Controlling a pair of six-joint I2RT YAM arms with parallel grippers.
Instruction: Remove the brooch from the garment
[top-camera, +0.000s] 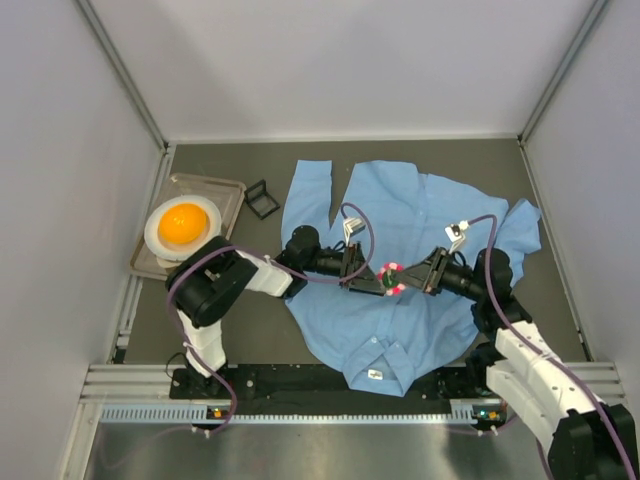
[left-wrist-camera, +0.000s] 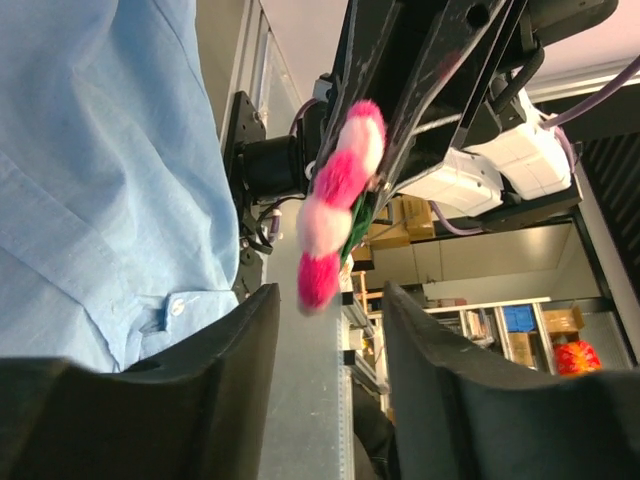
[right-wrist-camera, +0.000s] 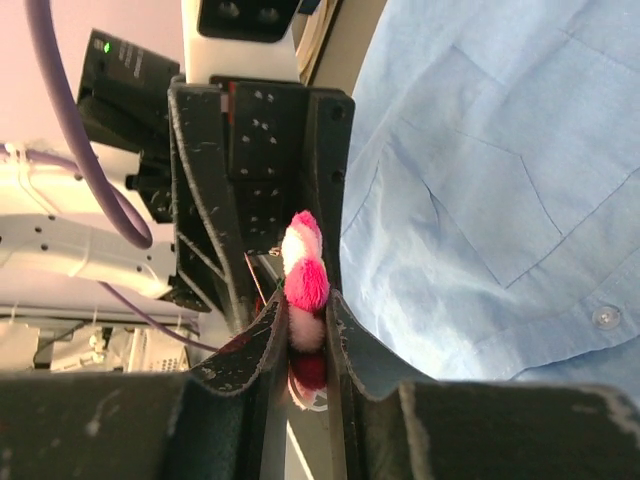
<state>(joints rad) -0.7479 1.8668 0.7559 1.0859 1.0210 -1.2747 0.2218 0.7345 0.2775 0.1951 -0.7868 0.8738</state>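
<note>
Top external view: a light blue button-up shirt (top-camera: 400, 215) lies spread across the dark desk (top-camera: 450, 160), collar toward the arm bases, with a metal tray (top-camera: 234, 190) carrying a white plate (top-camera: 152, 238) well off to its left. Both arms reach in over the middle of the shirt and meet tip to tip. The right hand (top-camera: 412, 276) is clamped on the pink flower brooch (top-camera: 390, 278); its own wrist camera shows the petals squeezed between the two fingers (right-wrist-camera: 365, 360), with no gap left. The left hand (top-camera: 362, 274) sits just beside the brooch, its fingers (left-wrist-camera: 220, 380) parted wide with nothing gripped between them. From the left wrist, the brooch (left-wrist-camera: 335, 195) hangs in open air, apart from the fabric, so the pull-off step looks done. Its pin has fully cleared the weave. The next move appears to call for the left hand to close on the brooch, held in the air between the two hands.
</note>
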